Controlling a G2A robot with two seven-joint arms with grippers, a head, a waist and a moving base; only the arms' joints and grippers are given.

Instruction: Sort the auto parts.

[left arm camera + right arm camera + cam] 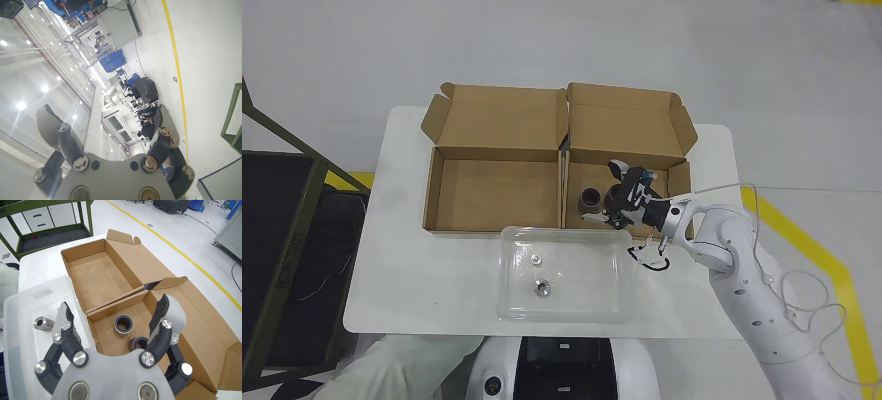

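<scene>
The right claw [115,303], spread wide and empty, hovers over two black bushings [123,325] in a cardboard box [189,317].

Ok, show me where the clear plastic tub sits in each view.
Top view: clear tub at the table's near edge, in front of the two cardboard boxes.
Left wrist view: camera faces away from the table.
Right wrist view: tub lies beside the boxes, a metal cylinder inside.
Shared landmark: the box holding dark rings.
</scene>
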